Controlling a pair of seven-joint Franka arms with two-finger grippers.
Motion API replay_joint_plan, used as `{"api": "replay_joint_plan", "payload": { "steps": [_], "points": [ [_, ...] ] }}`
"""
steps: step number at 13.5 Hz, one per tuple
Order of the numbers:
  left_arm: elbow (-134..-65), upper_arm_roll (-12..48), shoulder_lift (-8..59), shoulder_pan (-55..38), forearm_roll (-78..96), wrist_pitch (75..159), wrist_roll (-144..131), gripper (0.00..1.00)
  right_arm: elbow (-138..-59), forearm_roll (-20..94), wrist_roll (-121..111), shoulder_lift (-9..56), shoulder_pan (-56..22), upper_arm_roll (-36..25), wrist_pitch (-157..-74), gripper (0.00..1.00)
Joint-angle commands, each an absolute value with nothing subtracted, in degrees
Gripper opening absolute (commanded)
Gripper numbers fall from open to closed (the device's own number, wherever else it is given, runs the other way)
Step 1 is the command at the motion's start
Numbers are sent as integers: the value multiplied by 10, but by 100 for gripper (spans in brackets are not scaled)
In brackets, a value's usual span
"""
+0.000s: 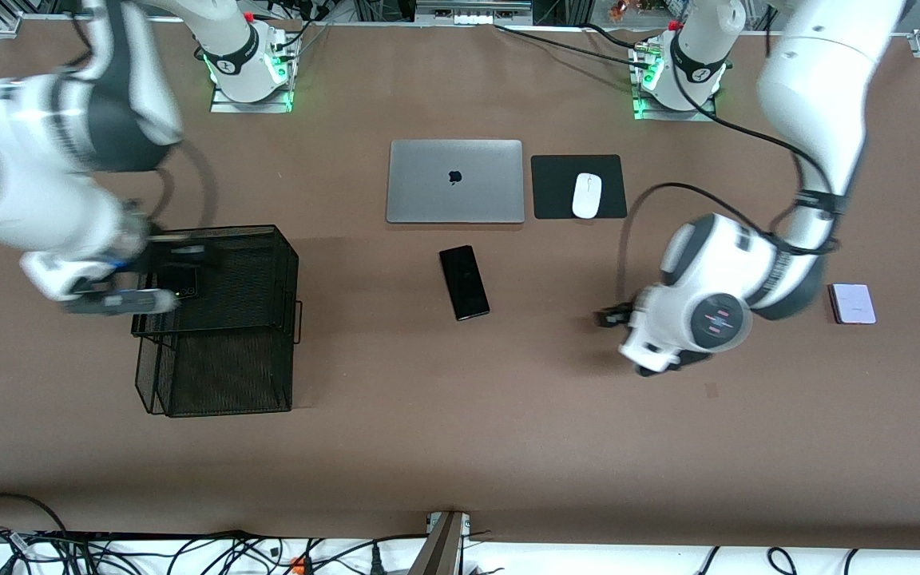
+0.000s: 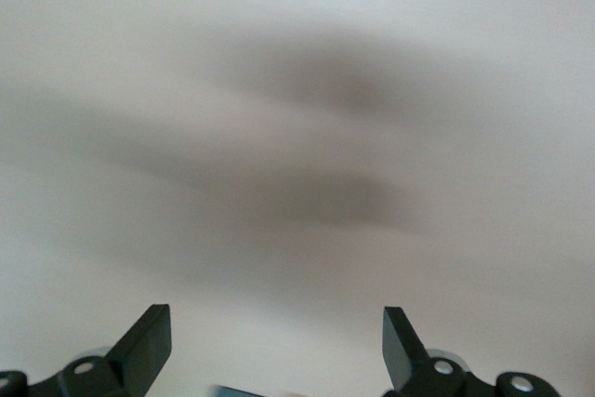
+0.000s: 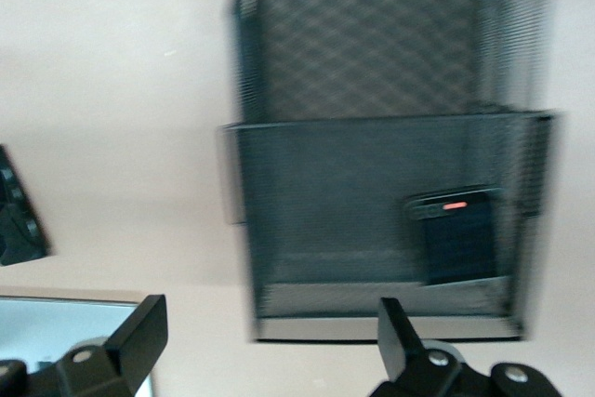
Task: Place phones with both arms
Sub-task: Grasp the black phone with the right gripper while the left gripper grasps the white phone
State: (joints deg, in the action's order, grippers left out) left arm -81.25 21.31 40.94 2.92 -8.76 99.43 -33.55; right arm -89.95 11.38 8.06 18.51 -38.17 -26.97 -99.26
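The small squarish black phone [image 1: 177,282] lies in the upper tier of a black mesh tray [image 1: 224,371]; it also shows in the right wrist view [image 3: 460,237]. My right gripper [image 1: 187,257] is open and empty above that tier [image 3: 270,341]. The long slim black phone [image 1: 464,281] lies mid-table, nearer to the front camera than the laptop. The pale lavender-white phone [image 1: 853,303] lies toward the left arm's end of the table. My left gripper [image 1: 612,318] is open and empty over bare table between those two phones; in the left wrist view [image 2: 277,346] tabletop shows, with the edge of something dark at the bottom.
A shut silver laptop [image 1: 455,181] and a white mouse [image 1: 586,195] on a black pad [image 1: 556,188] lie near the arm bases. The mesh tray's lower tier [image 3: 372,34] holds nothing. Cables run along the table's edges.
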Motion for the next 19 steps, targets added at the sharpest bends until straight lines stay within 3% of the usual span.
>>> {"api": "replay_joint_plan", "payload": {
  "steps": [1, 4, 6, 9, 14, 19],
  "points": [
    [-832, 221, 403, 109, -136, 983, -193, 100, -835, 120, 175, 253, -477, -274, -987, 100],
    [-839, 221, 403, 186, -183, 983, -75, 100, -746, 124, 259, 341, -549, -249, -1001, 100],
    [-843, 220, 406, 240, -198, 990, -17, 100, -732, 147, 292, 373, -555, -207, -1055, 100],
    [-872, 221, 409, 313, -270, 1068, 30, 100, -737, 138, 282, 417, -559, -162, -1146, 100],
    [-967, 224, 413, 433, -267, 1283, 109, 100, -793, 126, 215, 467, -581, -159, -1255, 100],
    [-976, 223, 418, 459, -269, 1291, 134, 100, -841, 137, 171, 485, -580, -157, -1342, 100]
  ]
}}
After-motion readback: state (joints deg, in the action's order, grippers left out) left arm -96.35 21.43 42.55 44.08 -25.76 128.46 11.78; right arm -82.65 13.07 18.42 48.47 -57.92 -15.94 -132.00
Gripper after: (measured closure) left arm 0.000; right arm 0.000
